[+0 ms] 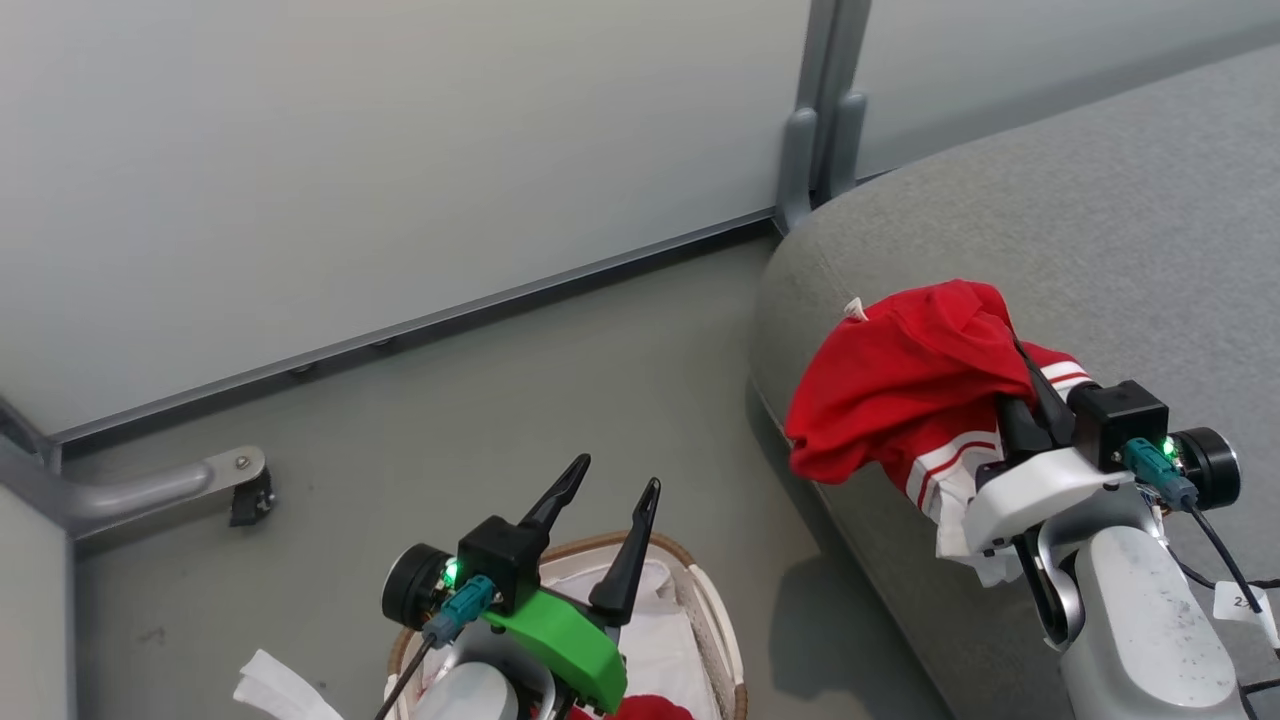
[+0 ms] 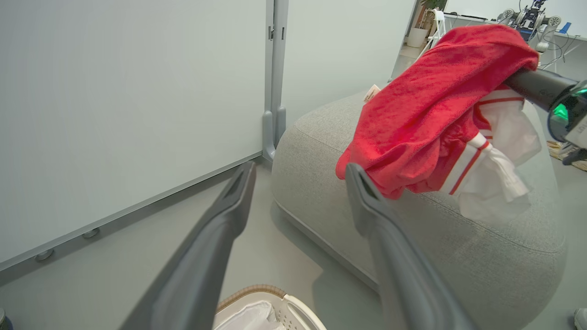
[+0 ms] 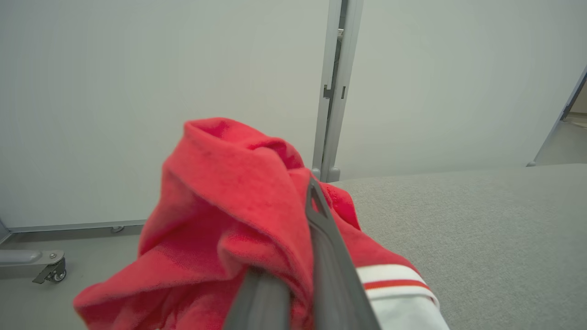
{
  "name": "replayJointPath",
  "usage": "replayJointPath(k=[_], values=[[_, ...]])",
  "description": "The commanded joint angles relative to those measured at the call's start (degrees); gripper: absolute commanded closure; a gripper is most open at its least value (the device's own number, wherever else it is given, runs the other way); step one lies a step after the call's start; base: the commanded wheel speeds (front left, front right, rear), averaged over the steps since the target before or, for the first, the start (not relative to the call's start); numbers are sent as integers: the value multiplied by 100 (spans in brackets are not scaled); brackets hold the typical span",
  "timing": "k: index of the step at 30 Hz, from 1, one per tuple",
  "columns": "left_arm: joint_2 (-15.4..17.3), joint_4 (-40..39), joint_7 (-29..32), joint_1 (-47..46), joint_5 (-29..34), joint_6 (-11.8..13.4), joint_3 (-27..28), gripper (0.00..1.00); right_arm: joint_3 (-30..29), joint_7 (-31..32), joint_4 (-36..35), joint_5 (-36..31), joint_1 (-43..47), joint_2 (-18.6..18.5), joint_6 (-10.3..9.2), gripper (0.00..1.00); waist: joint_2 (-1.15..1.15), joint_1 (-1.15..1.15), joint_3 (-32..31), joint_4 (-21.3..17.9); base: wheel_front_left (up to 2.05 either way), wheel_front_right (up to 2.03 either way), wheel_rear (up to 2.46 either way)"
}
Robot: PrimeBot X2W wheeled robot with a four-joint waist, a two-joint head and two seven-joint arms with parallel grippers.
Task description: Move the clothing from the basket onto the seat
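A red garment [image 1: 905,385] with white striped hem hangs draped over my right gripper [image 1: 1030,385], which is shut on it above the left edge of the grey seat [image 1: 1100,230]. The same garment [image 3: 238,229] bunches around the right fingers [image 3: 321,238] in the right wrist view, and hangs over the seat [image 2: 321,183] in the left wrist view as the garment [image 2: 422,114]. My left gripper [image 1: 618,478] stands open and holds nothing above the basket [image 1: 715,610]. More red clothing [image 1: 650,708] lies in the basket beside the white lining [image 1: 655,640].
A pale wall panel with a grey metal post [image 1: 815,120] stands behind the seat. A grey bracket with a caster [image 1: 245,490] sits on the floor at the left. A white cloth strip [image 1: 275,690] hangs over the basket's left side.
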Motion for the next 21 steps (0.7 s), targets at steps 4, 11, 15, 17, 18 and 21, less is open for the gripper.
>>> replayJointPath(k=[4, 11, 15, 17, 18, 21], values=[[6, -56, 4, -61, 15, -9, -55, 0, -145, -15, -42, -45, 12, -16, -6, 100, 0, 0, 226, -806, 0, 0, 0], [4, -122, 4, -165, 81, -9, -134, 0, -236, -14, -74, 58, -22, -13, -6, 100, 0, 0, 391, -1085, 0, 0, 0], [3, -171, 4, -243, 134, -9, -206, 0, -320, -14, -112, 141, -97, -14, -6, 100, 0, 0, 545, -1093, 0, 0, 0], [14, -198, 4, -297, 144, -9, -247, 0, -373, -15, -118, 156, -154, -14, -6, 100, 0, 0, 642, -1063, 0, 0, 0], [34, -220, 3, -334, 153, -9, -272, 0, -406, -14, -120, 157, -190, -14, -6, 100, 0, 0, 707, -1039, 0, 0, 0], [102, -249, 4, -429, 164, -10, -309, 0, -461, -14, -110, 82, -387, -13, -6, 100, 0, 0, 918, -972, 0, 0, 0]])
